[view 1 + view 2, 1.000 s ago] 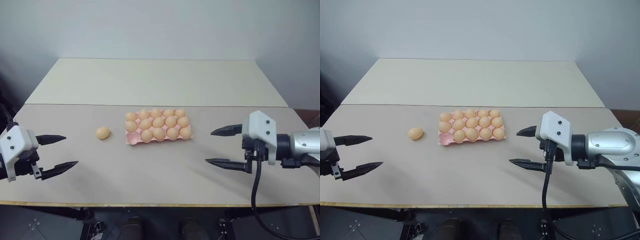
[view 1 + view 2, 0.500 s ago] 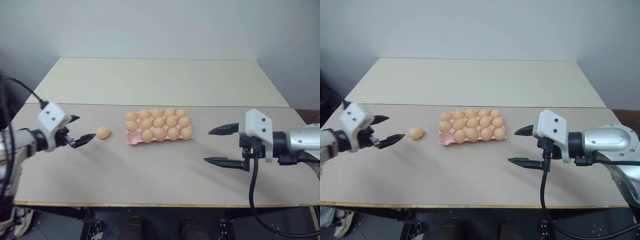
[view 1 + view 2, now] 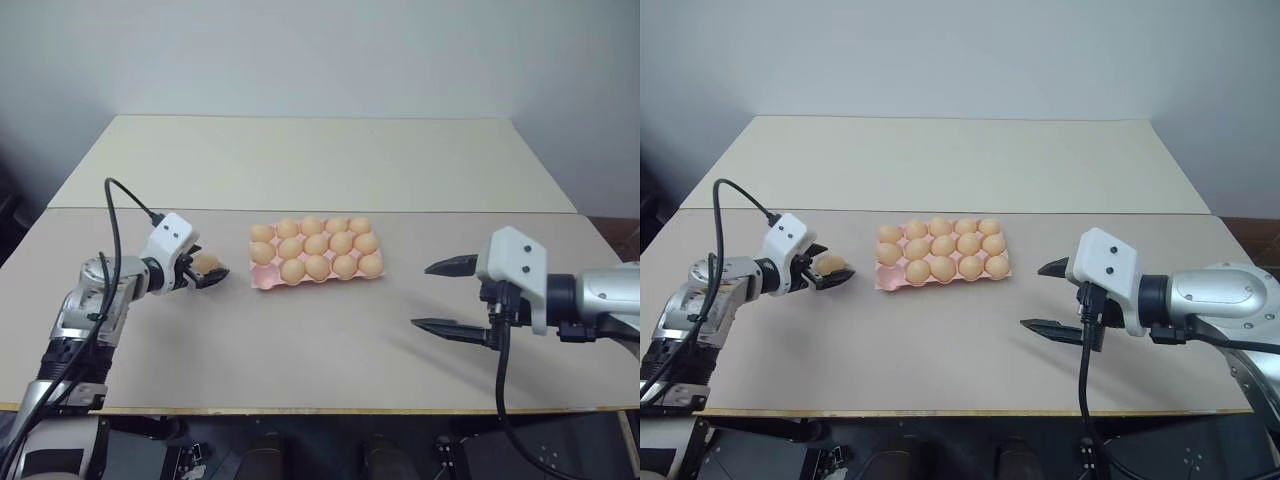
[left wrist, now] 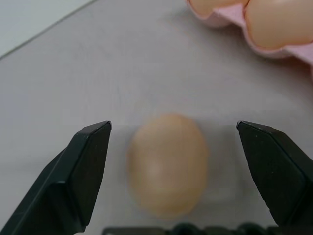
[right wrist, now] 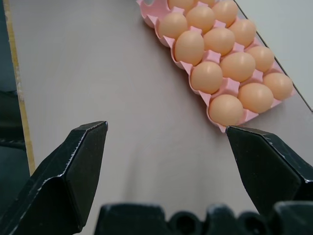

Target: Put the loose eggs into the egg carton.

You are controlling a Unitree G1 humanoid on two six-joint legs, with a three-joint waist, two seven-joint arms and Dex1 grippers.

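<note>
One loose egg, orange-tan, lies on the table just left of the egg carton. The carton is a pink tray holding several like eggs, and its near left corner cup is bare. My left gripper is open, low over the table, with one finger on each side of the loose egg. Both black fingers stand apart from the egg, not touching it. My right gripper is open and holds nothing. It hovers to the right of the carton and points toward it.
The carton stands mid-table on the nearer of two pale tabletops, with a seam running behind it. A black cable loops above my left wrist. A broad stretch of table lies between the carton and the front edge.
My left arm has swung forward, down and inward from the table's left edge, bringing its open fingers around the loose egg. The egg, the carton and the right gripper stayed put.
</note>
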